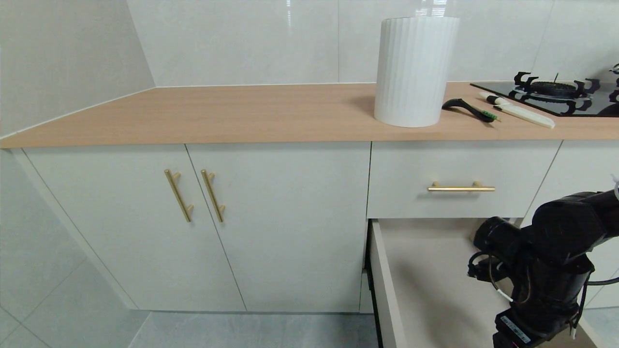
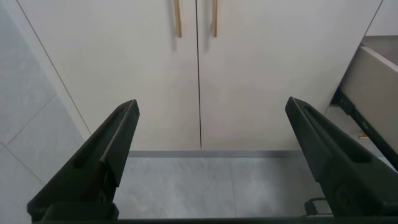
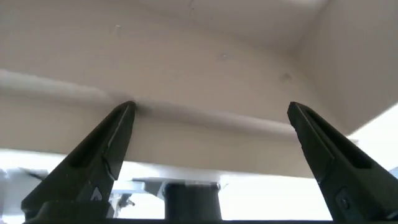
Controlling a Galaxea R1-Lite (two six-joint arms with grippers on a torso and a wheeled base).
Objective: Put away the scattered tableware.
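Two pieces of tableware lie on the wooden countertop (image 1: 242,113), between a tall white ribbed canister (image 1: 415,72) and a black gas hob (image 1: 551,94). The hob is cut off by the picture's right edge. The black-handled utensil (image 1: 468,109) sits just beside the canister's base. Its tip shows a touch of green, but what kind of tool it is cannot be made out. Near it is a long pale utensil (image 1: 522,114), with one end resting at the hob's edge.

Below the countertop is a shut drawer with a gold handle (image 1: 461,188). Under that, an open drawer (image 1: 384,285) is pulled out, its front lost at the bottom of the head view. The right arm (image 1: 546,261) hangs over this drawer and covers part of its floor, with its fingers hidden from the head camera. In the wrist view, the right gripper (image 3: 210,107) is spread wide and holds nothing, facing the drawer's pale inside. The left gripper (image 2: 211,106) is also spread wide and empty, low before the two cabinet doors (image 2: 199,74) and the grey floor (image 2: 205,186).
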